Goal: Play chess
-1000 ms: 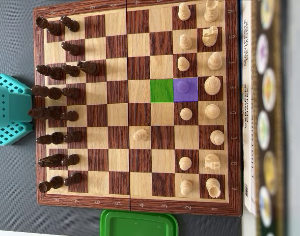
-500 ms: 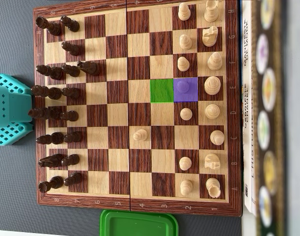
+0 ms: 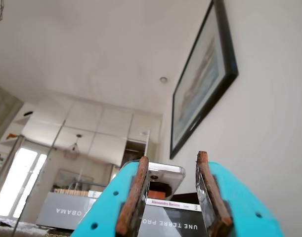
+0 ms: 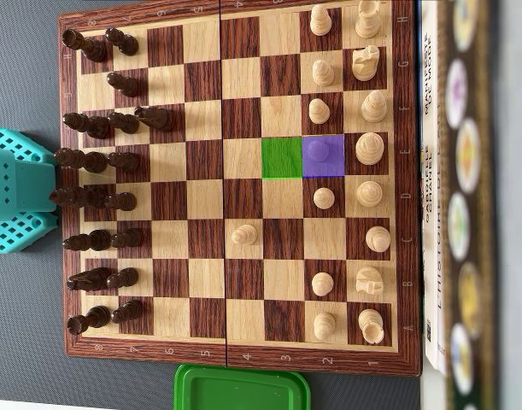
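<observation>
In the overhead view a wooden chessboard (image 4: 235,354) fills the middle. Dark pieces (image 4: 98,128) line its left side and light pieces (image 4: 369,149) its right. One light pawn (image 4: 243,234) stands advanced, and one dark knight (image 4: 154,116) stands in front of the dark pawns. A light pawn (image 4: 319,150) sits on a purple-tinted square, next to an empty green-tinted square (image 4: 281,157). The teal arm (image 4: 17,190) rests off the board's left edge. In the wrist view my gripper (image 3: 173,157) points upward at the room, open, with nothing between its rust-coloured pads (image 3: 133,197).
A green lid (image 4: 242,389) lies below the board's bottom edge. Books (image 4: 436,171) stand along the right side. The wrist view shows stacked books (image 3: 165,222), a phone (image 3: 165,175) propped above them and a framed picture (image 3: 202,74) on the wall.
</observation>
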